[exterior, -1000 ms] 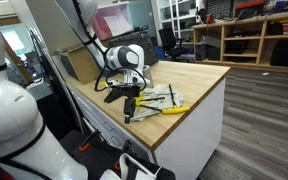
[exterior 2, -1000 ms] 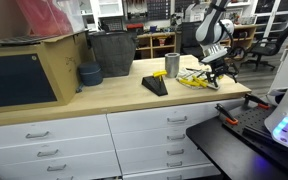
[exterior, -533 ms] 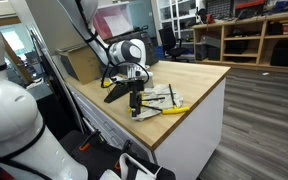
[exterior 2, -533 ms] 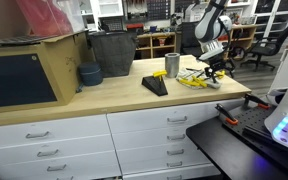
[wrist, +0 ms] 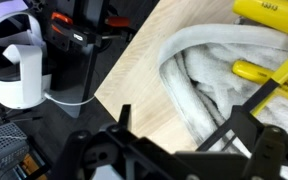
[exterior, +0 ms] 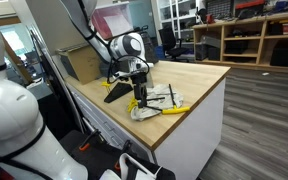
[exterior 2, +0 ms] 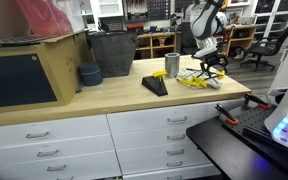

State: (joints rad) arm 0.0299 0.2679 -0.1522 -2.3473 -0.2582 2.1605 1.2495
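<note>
My gripper (exterior: pixel 139 98) hangs open just above a crumpled white cloth (exterior: pixel 150 109) near the corner of the wooden worktop (exterior: pixel 199 75). In the wrist view the cloth (wrist: pixel 199 85) lies between and beyond the two dark fingertips (wrist: pixel 248 122), and nothing is held between them. Yellow-handled tools (wrist: pixel 268 70) rest on and beside the cloth, and they also show in both exterior views (exterior: pixel 174 109) (exterior 2: pixel 193 82). The gripper (exterior 2: pixel 213 68) stands over that pile at the worktop's far end.
A black wedge-shaped object (exterior 2: pixel 155 86), a metal cup (exterior 2: pixel 172 65), a dark bowl (exterior 2: pixel 89 74) and a black bin (exterior 2: pixel 112 52) stand along the worktop. A cardboard box (exterior 2: pixel 24 70) is at its other end. The worktop edge (wrist: pixel 119 75) drops to floor clutter.
The arm has shifted a short way along the worktop, bringing the gripper slightly higher over the cloth and tools. The jaws stayed open.
</note>
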